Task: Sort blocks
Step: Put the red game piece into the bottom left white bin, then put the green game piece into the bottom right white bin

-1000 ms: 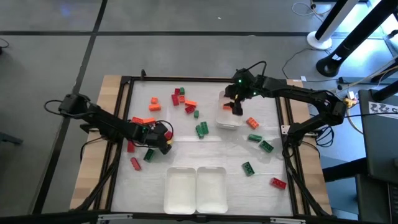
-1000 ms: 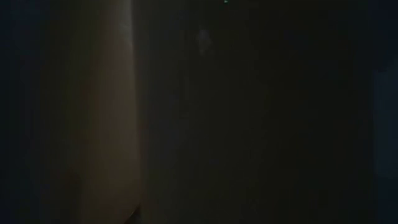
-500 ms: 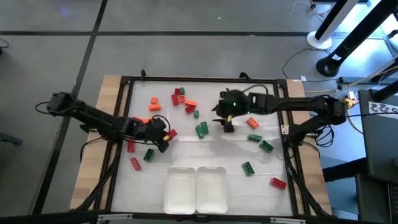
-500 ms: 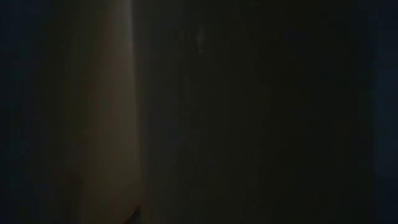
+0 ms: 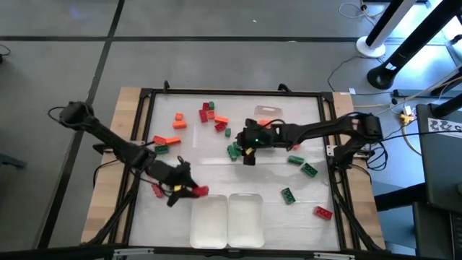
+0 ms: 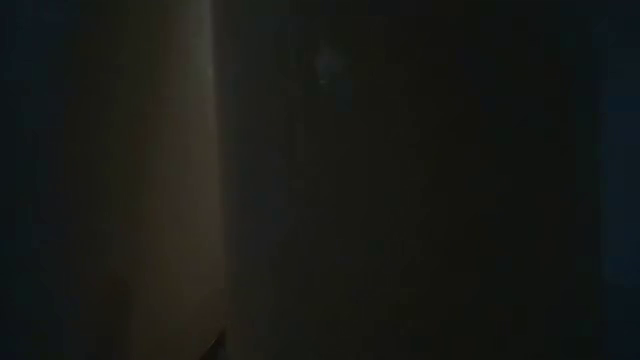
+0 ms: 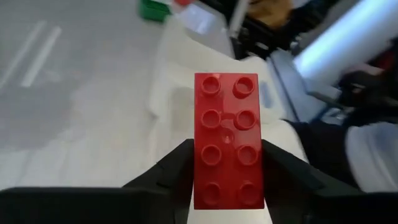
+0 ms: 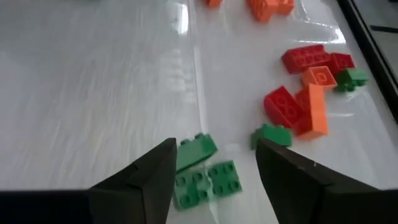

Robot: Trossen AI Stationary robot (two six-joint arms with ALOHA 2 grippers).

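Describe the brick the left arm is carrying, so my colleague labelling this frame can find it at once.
Start at the two white trays at the table's near edge and go to the left one's far left corner. There the left tool is shut on the red brick, a two-by-four studded piece. Unlike every other block, it is held off the table.

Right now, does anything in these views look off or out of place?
The low view is almost entirely dark and shows nothing of the table. Otherwise nothing odd: the left end effector holds a red brick near the white trays, and the right end effector is open above green bricks.
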